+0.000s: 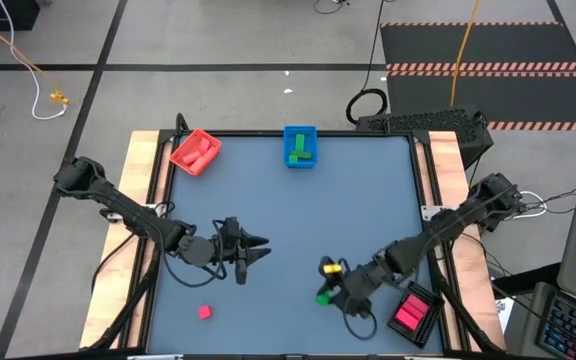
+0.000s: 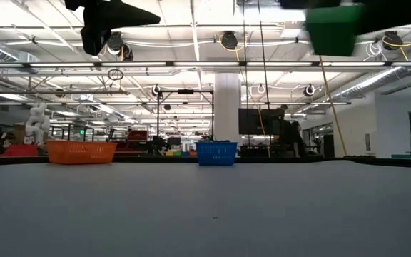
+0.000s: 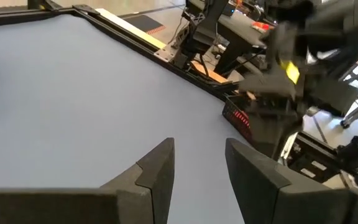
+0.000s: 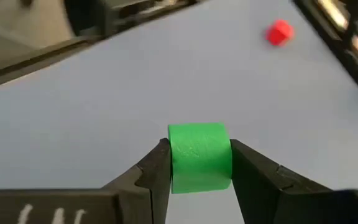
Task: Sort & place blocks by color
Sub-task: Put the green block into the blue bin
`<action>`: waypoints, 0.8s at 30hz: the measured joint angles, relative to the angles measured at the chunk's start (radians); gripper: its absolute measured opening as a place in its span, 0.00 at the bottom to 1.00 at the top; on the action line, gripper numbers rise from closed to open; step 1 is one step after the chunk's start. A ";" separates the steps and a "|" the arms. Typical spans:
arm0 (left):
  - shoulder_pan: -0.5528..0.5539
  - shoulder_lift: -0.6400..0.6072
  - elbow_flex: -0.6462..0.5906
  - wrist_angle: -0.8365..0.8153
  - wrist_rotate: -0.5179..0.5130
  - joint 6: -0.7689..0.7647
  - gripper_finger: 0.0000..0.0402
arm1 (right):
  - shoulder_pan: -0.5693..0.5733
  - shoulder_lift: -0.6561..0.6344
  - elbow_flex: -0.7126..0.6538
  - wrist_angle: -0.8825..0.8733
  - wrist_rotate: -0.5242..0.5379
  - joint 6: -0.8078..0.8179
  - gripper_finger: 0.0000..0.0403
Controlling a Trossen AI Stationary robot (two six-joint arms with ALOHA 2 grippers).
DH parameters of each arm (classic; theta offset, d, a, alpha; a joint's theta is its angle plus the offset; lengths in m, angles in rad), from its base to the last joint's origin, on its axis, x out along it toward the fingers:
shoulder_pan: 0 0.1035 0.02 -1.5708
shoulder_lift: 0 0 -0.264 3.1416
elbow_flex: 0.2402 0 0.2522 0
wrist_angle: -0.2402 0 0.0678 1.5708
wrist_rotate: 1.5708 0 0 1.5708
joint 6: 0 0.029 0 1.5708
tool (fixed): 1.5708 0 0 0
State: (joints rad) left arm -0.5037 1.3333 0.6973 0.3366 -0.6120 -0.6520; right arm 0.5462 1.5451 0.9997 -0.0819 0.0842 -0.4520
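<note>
My right gripper [image 1: 324, 295] hangs over the table's near right part, shut on a green block [image 4: 199, 155], which shows high above the table in the low view [image 2: 330, 28]. My left gripper [image 3: 197, 169] is open and holds nothing; it hovers over the near left-middle of the table [image 1: 253, 248]. A small red block [image 1: 205, 312] lies flat on the table near the near edge, and the right wrist view shows it too [image 4: 279, 32]. The blue tray [image 1: 290, 133] at the far edge holds green blocks. The red tray [image 1: 180, 153] holds red ones. My right gripper pinches the green block between its two fingers, one fingertip [image 4: 160, 163] on each of two opposite side faces [image 4: 178, 158]. The block is lifted clear of the table.
A black tray [image 1: 426, 298] with pink blocks sits at the near right corner, just beside my right gripper. The red and blue trays stand along the far edge [image 2: 80, 151] [image 2: 216, 153]. Bare blue-grey tabletop [image 1: 348, 210] spreads across the middle.
</note>
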 joint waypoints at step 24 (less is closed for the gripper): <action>0.037 0.238 0.000 0.140 -0.064 0.198 0.36 | -0.766 -0.001 0.000 0.276 -0.108 -0.260 0.33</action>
State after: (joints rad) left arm -0.4672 1.5718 0.6971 0.4769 -0.6762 -0.4543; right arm -0.2201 1.5444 0.9997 0.1940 -0.0238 -0.7124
